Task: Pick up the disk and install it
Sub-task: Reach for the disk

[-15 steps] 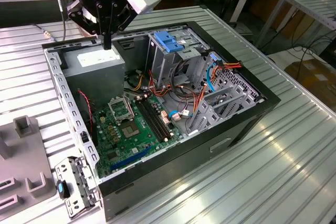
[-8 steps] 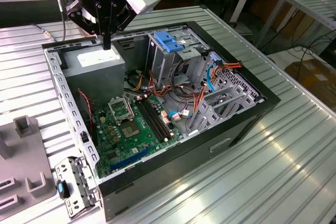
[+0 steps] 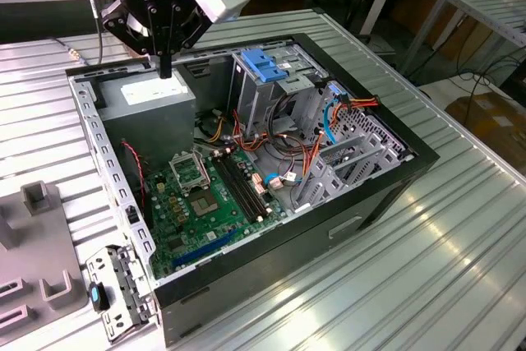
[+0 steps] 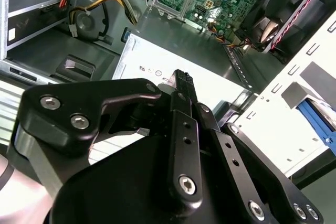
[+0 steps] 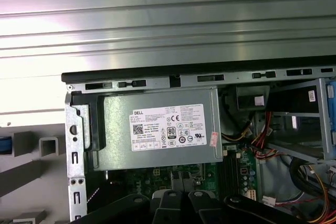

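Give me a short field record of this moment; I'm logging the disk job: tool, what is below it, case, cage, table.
tool: over the power supply box, above its white sticker; contact unclear
load: none seen at the tool tip
computer case: open, motherboard exposed
drive cage: upright, light-blue latch on top
table: ribbed metal, carries the case

Bright overhead light. Glare streaks on the ribbed table (image 3: 460,236) at the exterior view's lower right and in the first wrist view. Computer case (image 3: 263,285) interior shadowed; gripper (image 4: 182,77) dark.
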Robot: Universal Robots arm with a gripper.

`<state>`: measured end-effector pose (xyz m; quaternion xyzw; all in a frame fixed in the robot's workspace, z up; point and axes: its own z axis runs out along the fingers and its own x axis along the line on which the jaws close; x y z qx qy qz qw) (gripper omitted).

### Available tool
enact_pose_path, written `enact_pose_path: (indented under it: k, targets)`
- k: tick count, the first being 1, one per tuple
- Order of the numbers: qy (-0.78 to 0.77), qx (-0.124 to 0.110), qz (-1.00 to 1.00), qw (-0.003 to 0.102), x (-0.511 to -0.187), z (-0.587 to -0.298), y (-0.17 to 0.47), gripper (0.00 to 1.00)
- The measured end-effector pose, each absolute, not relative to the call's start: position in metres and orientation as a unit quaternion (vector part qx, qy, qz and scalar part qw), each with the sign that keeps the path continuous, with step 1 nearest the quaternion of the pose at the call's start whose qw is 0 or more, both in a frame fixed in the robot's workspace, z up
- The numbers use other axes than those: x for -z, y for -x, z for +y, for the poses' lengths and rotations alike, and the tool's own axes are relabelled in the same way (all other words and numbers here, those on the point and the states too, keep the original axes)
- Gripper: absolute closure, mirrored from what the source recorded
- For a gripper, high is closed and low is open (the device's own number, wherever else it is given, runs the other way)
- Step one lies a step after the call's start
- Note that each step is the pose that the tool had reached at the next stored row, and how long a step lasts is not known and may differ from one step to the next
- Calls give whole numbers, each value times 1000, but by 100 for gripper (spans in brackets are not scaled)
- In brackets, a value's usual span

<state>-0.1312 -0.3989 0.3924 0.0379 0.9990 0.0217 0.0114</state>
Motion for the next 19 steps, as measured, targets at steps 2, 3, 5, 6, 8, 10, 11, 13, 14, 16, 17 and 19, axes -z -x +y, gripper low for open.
enact_pose_path:
  k: [2,3,5,6,8,10,11,13,14,16,17,19]
  targets:
    - [-38,-22,999,11,-392,-399,132,89]
    - [-38,-22,999,11,-392,-399,132,89]
    - [-38,-22,999,11,-392,-399,133,89]
    - [-38,-22,999,11,-392,-399,133,89]
    - [-38,-22,999,11,-392,-399,134,89]
    - [-38,-22,999,11,-392,-399,135,89]
    - [-38,-22,999,11,-392,-399,135,89]
    - [-38,-22,999,11,-392,-399,136,89]
    - [-38,-22,999,11,-392,-399,136,89]
    - [-38,-22,999,11,-392,-399,137,89]
    - [-38,-22,999,11,-392,-399,137,89]
    - [-38,-22,999,11,-392,-399,138,89]
